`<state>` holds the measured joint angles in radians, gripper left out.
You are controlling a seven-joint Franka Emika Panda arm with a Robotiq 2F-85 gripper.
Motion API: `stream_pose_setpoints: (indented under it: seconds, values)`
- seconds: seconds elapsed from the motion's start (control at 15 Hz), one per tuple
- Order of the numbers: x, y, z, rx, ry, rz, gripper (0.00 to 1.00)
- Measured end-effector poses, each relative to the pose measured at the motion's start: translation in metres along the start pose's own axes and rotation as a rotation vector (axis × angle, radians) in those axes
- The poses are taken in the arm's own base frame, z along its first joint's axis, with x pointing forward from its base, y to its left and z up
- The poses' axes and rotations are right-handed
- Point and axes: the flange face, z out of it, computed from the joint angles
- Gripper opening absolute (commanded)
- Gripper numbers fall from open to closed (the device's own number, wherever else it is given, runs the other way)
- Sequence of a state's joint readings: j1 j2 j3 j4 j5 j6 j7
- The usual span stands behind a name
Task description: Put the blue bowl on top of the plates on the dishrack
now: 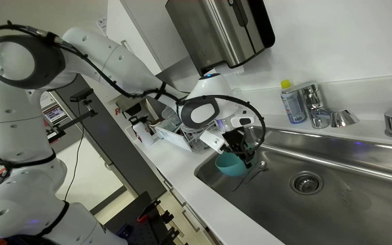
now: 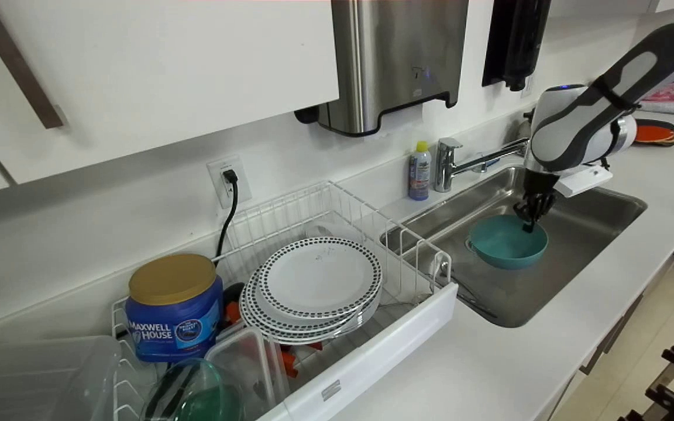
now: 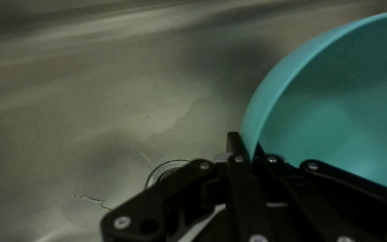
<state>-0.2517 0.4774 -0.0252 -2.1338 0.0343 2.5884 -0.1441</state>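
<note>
In an exterior view, the tool [image 1: 248, 164] points downward over the sink [image 1: 267, 204]; the blue bowl [image 1: 230, 165] is located at its tips, within the sink outline. Contact between bowl and sink floor cannot be confirmed. In an exterior view, the plates [image 2: 320, 275] are stacked in the dishrack [image 2: 381, 358] on the bench [image 2: 460, 368], well apart from the bowl, which is open side up. In the wrist view, the fingers [image 3: 236, 145] pinch the bowl wall between them; the bowl extends to the right of the tool.
</note>
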Motion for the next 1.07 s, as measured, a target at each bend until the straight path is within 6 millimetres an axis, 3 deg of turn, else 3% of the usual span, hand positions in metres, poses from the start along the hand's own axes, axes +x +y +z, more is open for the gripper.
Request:
stream_pose_setpoints:
  seconds: [0.27, 0.73, 0.8, 0.93, 1.07]
  values:
    - [-0.012, -0.019, -0.05, 0.027, 0.029, 0.047, 0.01]
    - [-0.041, -0.073, -0.153, 0.054, 0.16, 0.046, 0.01]
    - [-0.046, -0.081, -0.166, 0.052, 0.177, 0.039, 0.05]
    - [-0.049, -0.086, -0.175, 0.053, 0.192, 0.034, 0.05]
    - [-0.048, -0.084, -0.167, 0.051, 0.177, 0.038, 0.05]
